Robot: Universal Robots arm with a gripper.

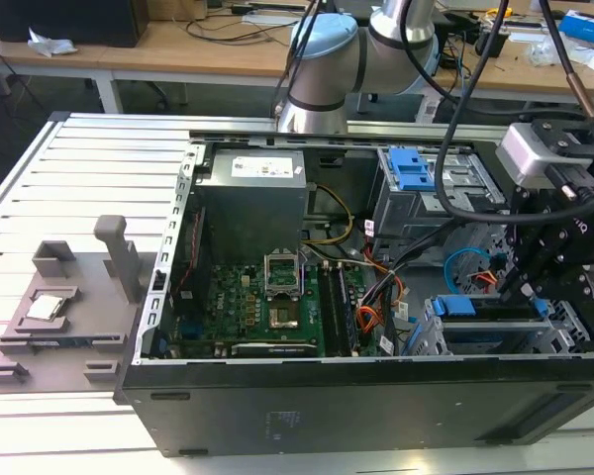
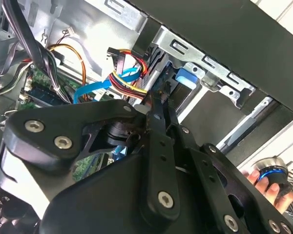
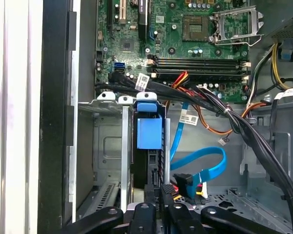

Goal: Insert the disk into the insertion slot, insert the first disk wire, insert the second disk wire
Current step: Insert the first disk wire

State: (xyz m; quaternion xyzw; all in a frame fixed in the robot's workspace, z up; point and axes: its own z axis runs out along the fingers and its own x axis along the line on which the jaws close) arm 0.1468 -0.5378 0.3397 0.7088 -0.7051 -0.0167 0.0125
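— Spotted the flat grey metal disk in its bright blue plastic carrier (image 3: 149, 132)?

— Yes. Sits inside the insertion slot (image 3: 110, 146), the wide bay of the grey perforated sheet-metal cage. Seen edge-on in the first wrist view, with the carrier's blue tab at the end toward the green motherboard (image 3: 185, 29). In the exterior view, lies toward the exterior view's right inside the open black computer case (image 1: 327, 406), close to the wall nearest the camera.

— And the black gripper (image 1: 507, 289)?

— Hangs over that cage, tips down at the disk's end away from the tab. Fingers (image 2: 161, 131) drawn tight together; impossible to tell whether pinching anything.

— Any wires nearby?

— Just beside the tips, a black connector with red, yellow and black wires (image 3: 185, 184). Next to that, the end of a light blue flat cable (image 3: 210, 163) looping over the case floor. Cannot tell whether either is plugged into the disk.

— Anything else?

— Further back, a taller grey cage with a blue tab (image 1: 416, 168). Outside the case, on the slatted aluminium table (image 1: 79, 168), a grey moulded fixture (image 1: 69, 297). In the second wrist view, a person's fingers (image 2: 261, 182) on a round black knob with a glowing blue ring (image 2: 274, 174).
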